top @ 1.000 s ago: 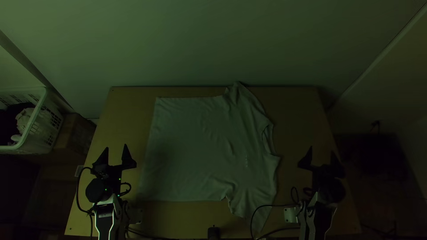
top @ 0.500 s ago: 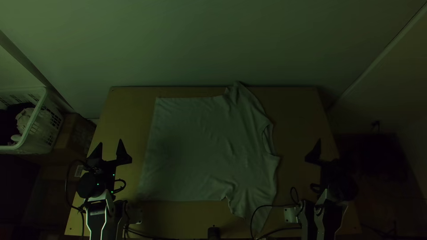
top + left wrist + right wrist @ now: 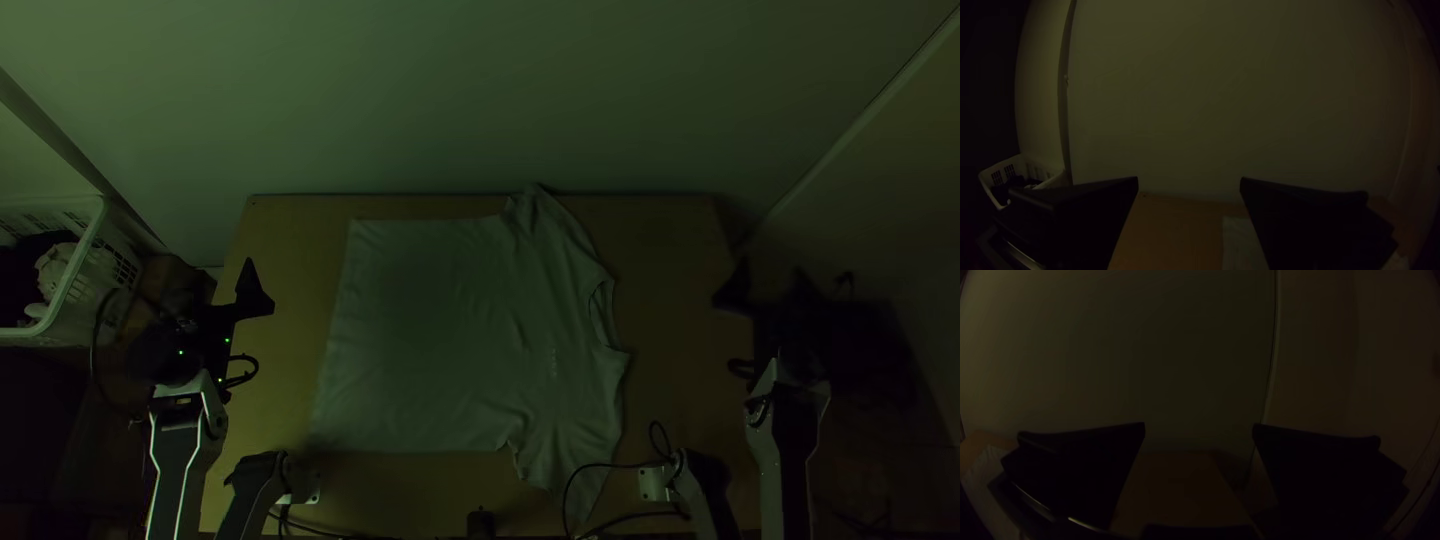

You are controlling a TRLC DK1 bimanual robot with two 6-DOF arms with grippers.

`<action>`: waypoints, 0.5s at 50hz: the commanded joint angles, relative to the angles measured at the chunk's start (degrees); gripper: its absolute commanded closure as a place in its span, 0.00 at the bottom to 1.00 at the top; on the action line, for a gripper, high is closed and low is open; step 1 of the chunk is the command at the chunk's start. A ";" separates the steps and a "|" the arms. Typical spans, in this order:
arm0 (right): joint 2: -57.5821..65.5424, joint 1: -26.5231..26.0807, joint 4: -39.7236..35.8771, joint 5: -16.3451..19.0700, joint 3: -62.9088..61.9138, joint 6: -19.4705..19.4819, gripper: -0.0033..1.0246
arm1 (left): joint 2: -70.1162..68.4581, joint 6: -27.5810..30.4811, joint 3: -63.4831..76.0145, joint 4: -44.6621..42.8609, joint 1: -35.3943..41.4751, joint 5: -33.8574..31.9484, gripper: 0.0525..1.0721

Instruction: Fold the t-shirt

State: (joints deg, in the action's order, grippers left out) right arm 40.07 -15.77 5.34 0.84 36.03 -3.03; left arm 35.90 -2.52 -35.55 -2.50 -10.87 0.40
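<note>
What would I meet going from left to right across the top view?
White plastic basket → left gripper → spread t-shirt → right gripper

T-shirt [image 3: 440,330] on table [image 3: 670,240], basket [image 3: 98,245] left of table, cloth [image 3: 52,268] in basket, wall [image 3: 480,100] behind table

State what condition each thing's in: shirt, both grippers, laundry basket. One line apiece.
T-shirt: spread on the table, unfolded, wrinkled around the sleeves
Left gripper: open, empty, by the table's left edge in the top view
Right gripper: open, empty, by the table's right edge in the top view
Basket: upright, holding dark and pale items
</note>
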 commanded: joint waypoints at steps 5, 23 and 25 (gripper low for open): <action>8.88 1.97 2.57 -0.31 8.27 0.57 0.04 | 9.36 0.06 -9.80 -0.66 0.33 -0.67 0.04; 25.14 9.79 1.51 0.13 24.00 0.57 0.04 | 24.83 0.59 -26.24 4.70 1.73 -0.67 0.04; 26.99 10.85 1.34 0.04 25.76 0.74 0.04 | 26.59 0.59 -27.64 5.05 1.82 -0.67 0.04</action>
State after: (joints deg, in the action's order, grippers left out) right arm 63.24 -6.79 6.68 0.86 57.34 -3.03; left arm 59.00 -2.50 -58.81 2.09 -9.69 0.40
